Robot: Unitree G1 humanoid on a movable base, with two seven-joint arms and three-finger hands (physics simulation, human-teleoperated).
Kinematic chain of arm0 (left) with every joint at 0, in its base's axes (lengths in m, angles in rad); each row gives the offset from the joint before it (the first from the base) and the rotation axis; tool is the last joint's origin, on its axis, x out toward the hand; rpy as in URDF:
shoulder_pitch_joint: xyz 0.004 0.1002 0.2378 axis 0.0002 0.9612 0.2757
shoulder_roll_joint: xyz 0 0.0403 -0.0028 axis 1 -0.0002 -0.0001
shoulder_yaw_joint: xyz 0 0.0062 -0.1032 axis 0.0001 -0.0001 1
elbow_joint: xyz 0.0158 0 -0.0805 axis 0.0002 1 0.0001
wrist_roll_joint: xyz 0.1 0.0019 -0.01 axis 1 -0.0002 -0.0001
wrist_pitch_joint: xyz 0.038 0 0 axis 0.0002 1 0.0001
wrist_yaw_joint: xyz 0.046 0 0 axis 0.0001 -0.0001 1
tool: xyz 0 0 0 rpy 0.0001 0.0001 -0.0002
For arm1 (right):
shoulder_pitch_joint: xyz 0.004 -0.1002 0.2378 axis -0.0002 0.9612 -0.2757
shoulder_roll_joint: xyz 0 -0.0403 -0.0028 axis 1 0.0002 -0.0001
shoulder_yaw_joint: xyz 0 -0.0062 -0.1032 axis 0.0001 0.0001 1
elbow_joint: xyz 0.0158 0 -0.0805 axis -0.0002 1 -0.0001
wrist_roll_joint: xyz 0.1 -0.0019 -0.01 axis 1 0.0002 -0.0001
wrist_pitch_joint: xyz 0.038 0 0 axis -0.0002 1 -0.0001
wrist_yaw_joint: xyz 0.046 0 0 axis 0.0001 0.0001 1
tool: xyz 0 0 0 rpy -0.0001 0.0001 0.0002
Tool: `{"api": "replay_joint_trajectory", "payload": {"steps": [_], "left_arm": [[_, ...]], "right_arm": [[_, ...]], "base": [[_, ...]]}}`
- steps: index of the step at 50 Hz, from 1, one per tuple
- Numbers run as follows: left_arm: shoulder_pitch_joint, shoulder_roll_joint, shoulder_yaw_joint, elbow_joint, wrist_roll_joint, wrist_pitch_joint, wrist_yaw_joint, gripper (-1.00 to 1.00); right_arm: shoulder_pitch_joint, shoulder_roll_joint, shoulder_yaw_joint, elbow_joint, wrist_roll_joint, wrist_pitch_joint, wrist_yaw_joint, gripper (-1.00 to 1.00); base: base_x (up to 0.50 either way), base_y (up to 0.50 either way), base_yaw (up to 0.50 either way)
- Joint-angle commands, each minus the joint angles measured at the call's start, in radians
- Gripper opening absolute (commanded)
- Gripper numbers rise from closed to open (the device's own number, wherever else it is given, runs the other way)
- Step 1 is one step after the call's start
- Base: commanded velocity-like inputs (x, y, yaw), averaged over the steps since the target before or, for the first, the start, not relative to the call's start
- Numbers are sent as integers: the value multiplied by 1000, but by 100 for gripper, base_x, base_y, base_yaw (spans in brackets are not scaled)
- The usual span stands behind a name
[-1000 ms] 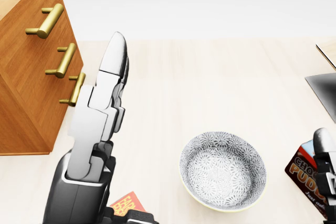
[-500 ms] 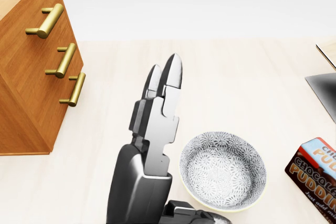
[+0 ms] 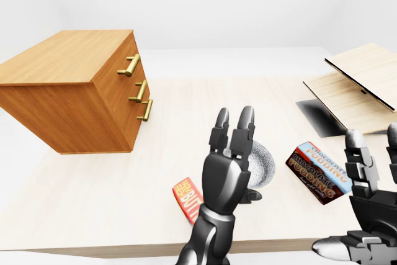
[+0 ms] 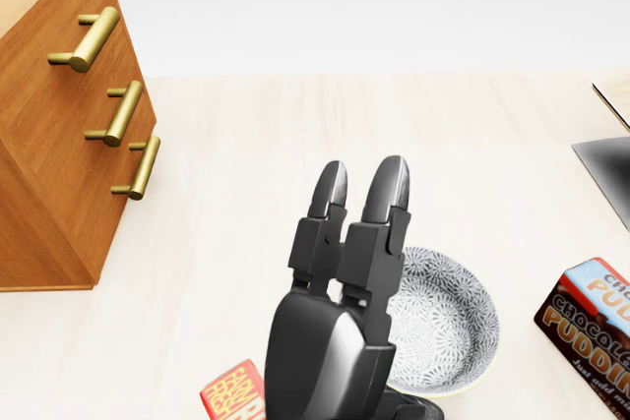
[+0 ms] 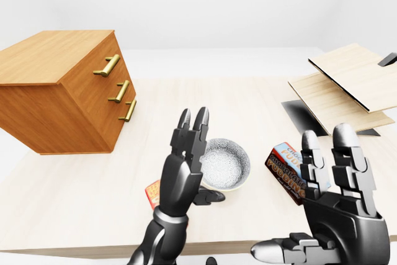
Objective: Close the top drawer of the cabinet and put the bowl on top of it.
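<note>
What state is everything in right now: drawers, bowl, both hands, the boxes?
top drawer: looks shut, flush with the two below
bowl: upright, empty, on the table, not yet on the cabinet
left hand: open, fingers straight, beside the bowl, holding nothing
right hand: open, fingers spread, holding nothing
pudding box: lying on the table
red box: lying flat, partly hidden by the left hand

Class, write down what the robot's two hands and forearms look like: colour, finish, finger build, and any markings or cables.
Both the left hand and right hand are glossy dark grey to black with silvery highlights. Each has blocky, segmented fingers ending in rounded tips. The left forearm is smooth and rounded. No cables, sleeves or markings show.
</note>
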Motion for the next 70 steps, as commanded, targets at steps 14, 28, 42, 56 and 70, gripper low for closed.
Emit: {"api": "replay_joint_trajectory", "payload": {"steps": [14,28,42,56,70], "left_arm": [[-6,-63,-41,206,149,0,131,100],[6,-77,-86,293,218,0,126,100],[7,-85,-68,297,279,0,148,100],[1,-95,-37,358,337,0,148,100],[8,-93,-30,373,380,0,148,100]], "right_arm": [[-11,11,-58,-22,37,0,16,100],[-27,-1,-76,-17,53,0,7,100],[-27,-16,-58,-2,49,0,-7,100],[-23,-10,-58,-4,49,0,1,100],[-21,-6,-58,-11,49,0,7,100]], "base": [[0,0,0],[0,0,0],[0,0,0],[0,0,0],[0,0,0]]}}
